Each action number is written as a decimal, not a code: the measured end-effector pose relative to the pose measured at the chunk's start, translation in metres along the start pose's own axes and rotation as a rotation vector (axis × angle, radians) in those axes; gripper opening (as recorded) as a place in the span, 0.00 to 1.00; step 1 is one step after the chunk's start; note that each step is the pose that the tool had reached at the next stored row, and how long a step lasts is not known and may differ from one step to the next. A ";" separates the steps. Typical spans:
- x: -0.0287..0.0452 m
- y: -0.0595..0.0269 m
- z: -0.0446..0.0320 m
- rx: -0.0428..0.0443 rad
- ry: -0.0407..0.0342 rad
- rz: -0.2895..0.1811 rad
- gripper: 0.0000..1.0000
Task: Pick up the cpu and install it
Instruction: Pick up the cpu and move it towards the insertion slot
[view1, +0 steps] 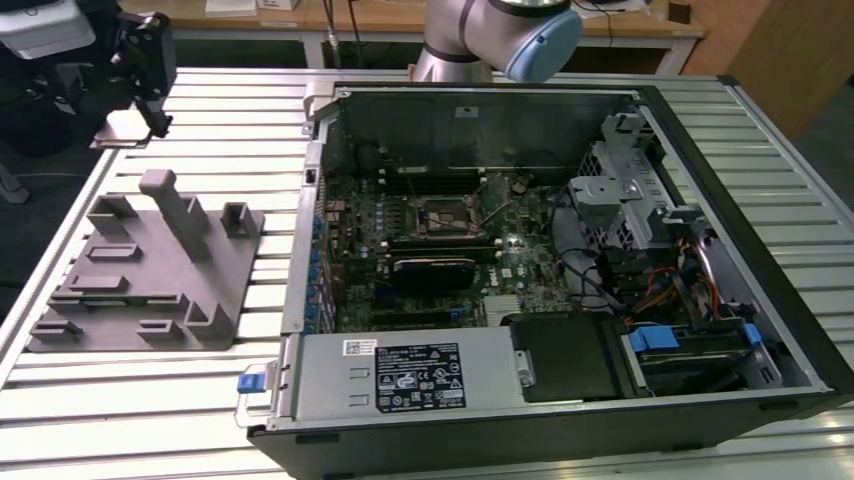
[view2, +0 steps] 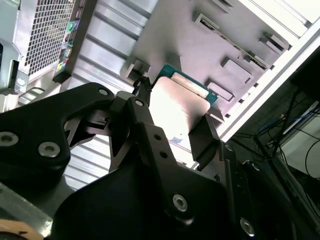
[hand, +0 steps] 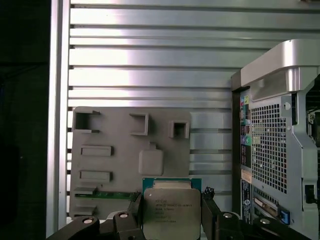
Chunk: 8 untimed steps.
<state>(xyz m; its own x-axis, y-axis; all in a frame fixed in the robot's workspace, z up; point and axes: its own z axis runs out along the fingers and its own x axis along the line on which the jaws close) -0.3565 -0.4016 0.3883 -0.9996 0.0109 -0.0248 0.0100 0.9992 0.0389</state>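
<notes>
Second wrist view: the cpu (view2: 180, 105) is clamped by its edges between the jaws, and could be tilted or dropped if that thin grip slips.

cpu (hand: 167, 212) lid is satiny silver metal, glaring a bit, on a green board edge. gripper (hand: 172, 200) looks matt black, fixture (hand: 115, 160) dull grey plastic, table (hand: 150, 55) ribbed shiny metal, case (hand: 280, 140) bare grey metal
</notes>
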 end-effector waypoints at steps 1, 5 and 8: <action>-0.0023 0.0000 0.0000 0.0000 0.0001 0.000 0.55; -0.0114 0.0001 0.0003 -0.0001 -0.0001 0.000 0.55; -0.0191 0.0002 0.0005 0.0000 0.0000 0.000 0.55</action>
<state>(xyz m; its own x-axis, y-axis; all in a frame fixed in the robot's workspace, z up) -0.3374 -0.4016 0.3883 -0.9996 0.0109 -0.0248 0.0099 0.9992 0.0389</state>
